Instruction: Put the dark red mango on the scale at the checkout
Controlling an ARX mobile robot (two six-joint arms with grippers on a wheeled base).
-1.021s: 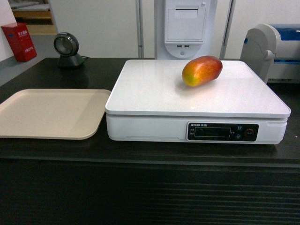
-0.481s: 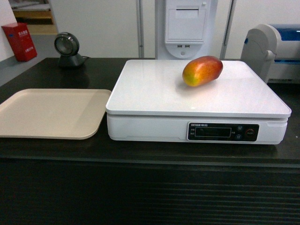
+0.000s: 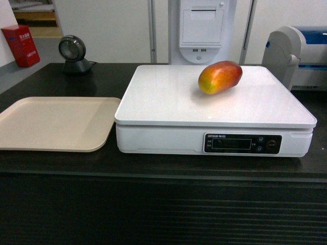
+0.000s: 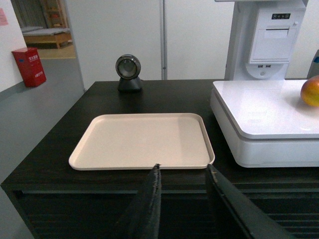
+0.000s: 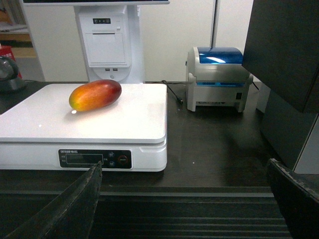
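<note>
The mango lies on the scale toward its back — on the checkout. A tray sits just left. Both grippers — left, right — hang open, empty, before the counter's front edge.

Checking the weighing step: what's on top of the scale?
Only the mango, lying on its side toward the back of the scale. Nothing else is on the platform. Neither gripper touches it. The spot under the mango is hidden.
</note>
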